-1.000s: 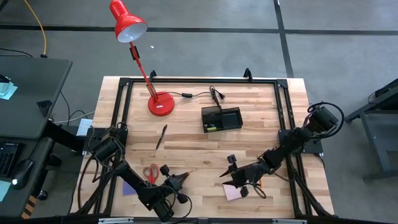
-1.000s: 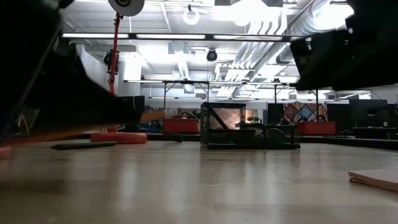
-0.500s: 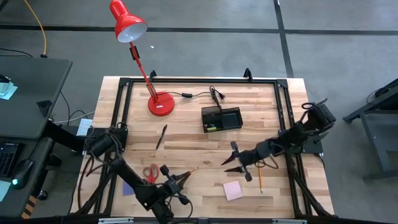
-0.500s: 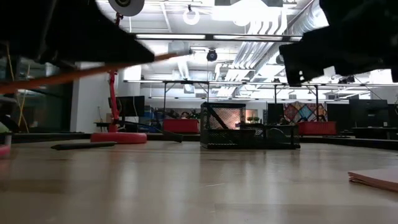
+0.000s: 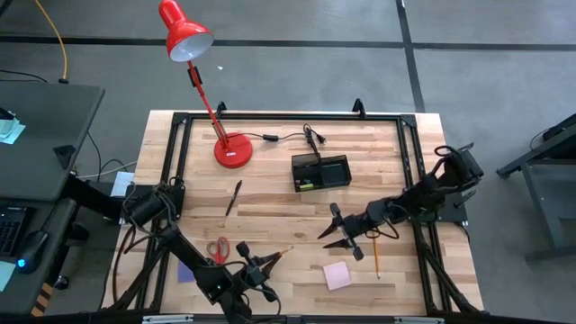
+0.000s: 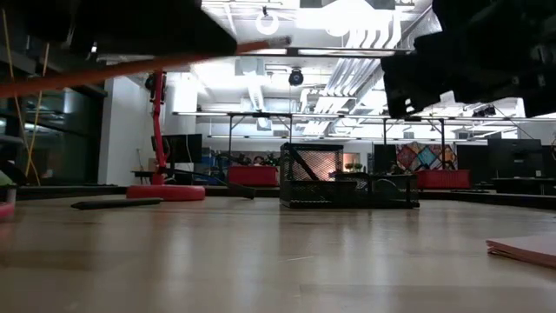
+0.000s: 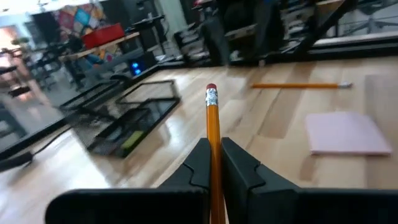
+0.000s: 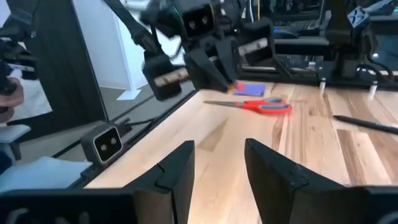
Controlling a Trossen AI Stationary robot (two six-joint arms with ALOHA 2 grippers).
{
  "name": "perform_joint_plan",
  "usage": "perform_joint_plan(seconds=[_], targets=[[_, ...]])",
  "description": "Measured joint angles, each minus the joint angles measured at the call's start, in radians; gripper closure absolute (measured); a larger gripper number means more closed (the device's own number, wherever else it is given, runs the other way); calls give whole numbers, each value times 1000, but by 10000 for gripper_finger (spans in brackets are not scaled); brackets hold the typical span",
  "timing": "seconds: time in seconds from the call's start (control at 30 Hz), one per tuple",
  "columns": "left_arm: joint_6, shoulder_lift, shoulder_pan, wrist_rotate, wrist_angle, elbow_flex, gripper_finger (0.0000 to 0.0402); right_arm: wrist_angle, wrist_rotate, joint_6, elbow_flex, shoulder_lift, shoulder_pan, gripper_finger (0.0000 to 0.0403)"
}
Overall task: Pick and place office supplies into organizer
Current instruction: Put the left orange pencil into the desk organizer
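Orange pencil (image 7: 212, 134) sits clamped in the left gripper (image 7: 211, 163), lifted for carrying to the organizer (image 5: 320, 171); right gripper (image 8: 216, 163) hangs open, empty.

Two dark, cable-draped jointed arms

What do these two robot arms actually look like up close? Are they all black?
Mostly, yes. Both arms are dark, jointed links with black cables looped along them. Each ends in an end effector of two flat, angular black fingers: the left end effector and the right end effector. From the right wrist view, the left arm looks boxy, with pale label strips on its sides.
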Motion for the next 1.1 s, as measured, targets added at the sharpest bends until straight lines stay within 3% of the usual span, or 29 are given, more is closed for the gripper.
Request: perform_joint_plan(seconds=[0.1, 0.2, 0.4, 0.73, 1.0, 1.1], targets=[[208, 0, 9, 34, 173, 0, 400, 11, 0, 0, 0, 31, 5, 269], [312, 0, 29, 60, 251, 0, 400, 35, 3, 6, 0, 69, 6, 269], [333, 0, 77, 150, 270, 0, 400, 121, -5, 27, 0, 152, 6, 269], [416, 0, 78, 184, 398, -36, 401, 181, -35, 27, 0, 181, 6, 269], [590, 2, 80, 214, 841, -204, 401, 211, -67, -5, 0, 181, 34, 269], [677, 2, 86, 228, 970, -226, 401, 212, -35, -25, 0, 181, 43, 269]])
